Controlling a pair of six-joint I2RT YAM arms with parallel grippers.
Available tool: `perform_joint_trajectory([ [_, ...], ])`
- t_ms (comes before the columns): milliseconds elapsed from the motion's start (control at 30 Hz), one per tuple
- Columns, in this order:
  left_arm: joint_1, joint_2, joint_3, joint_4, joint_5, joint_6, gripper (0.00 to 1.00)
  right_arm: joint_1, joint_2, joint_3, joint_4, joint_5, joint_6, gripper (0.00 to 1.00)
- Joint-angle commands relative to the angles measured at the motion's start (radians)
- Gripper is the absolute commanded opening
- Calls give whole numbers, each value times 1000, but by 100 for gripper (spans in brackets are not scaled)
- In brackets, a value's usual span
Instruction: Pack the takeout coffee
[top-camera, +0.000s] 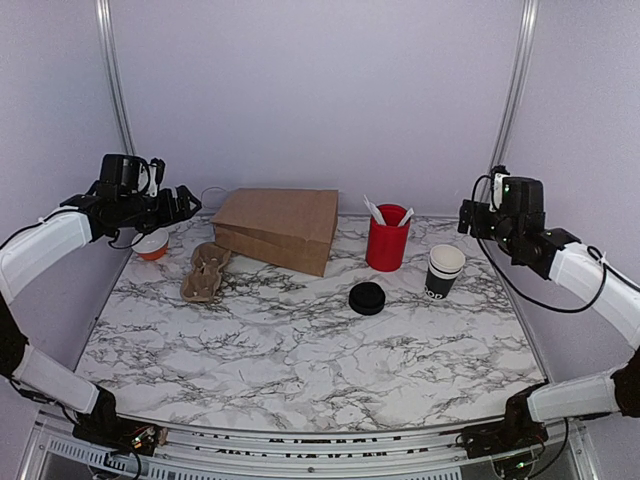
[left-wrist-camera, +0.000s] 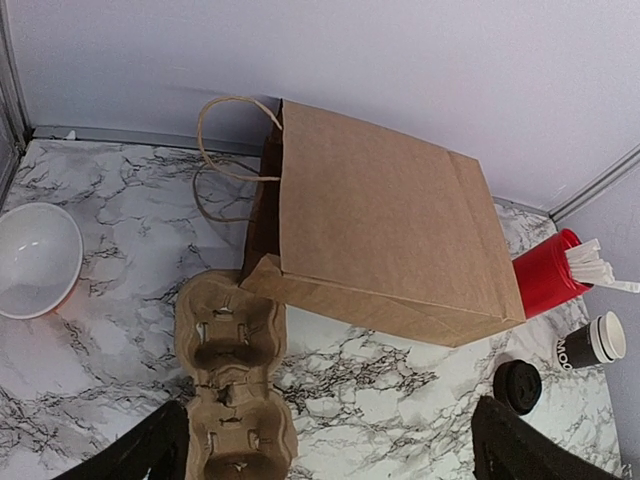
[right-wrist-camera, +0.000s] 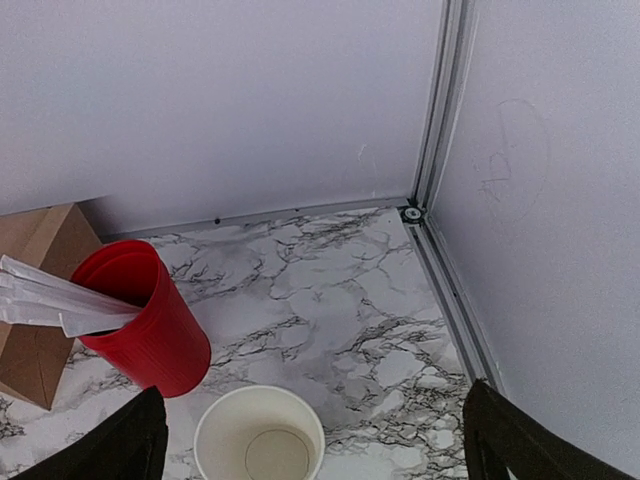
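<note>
Coffee cup: stood upright and uncovered at the right rear of the desk; its white inside is seen from above.
Right tool: held in the air above and just right of the coffee cup, fingers spread wide apart, nothing gripped.
Red cup: set upright just left of the coffee cup, white sticks in it.
Lid: laid flat, left of the coffee cup.
Paper bag: laid on its side at the rear, handles pointed left.
Cup carrier: laid just beside the bag's left corner.
Bowl: placed at the left rear.
Left tool: held above the bowl, fingers wide apart, nothing gripped.
</note>
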Motion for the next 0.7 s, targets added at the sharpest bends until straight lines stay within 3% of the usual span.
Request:
perform_joint_trajectory([
  [0, -61, -43, 0, -39, -61, 48, 99, 13, 51, 77, -118, -86, 18, 100],
  [233, -224, -113, -22, -33, -229, 131, 99, 49, 187, 147, -188, -185, 6, 96],
  [667, -209, -156, -103, 18, -376, 41, 99, 81, 377, 277, -360, -142, 9, 73],
])
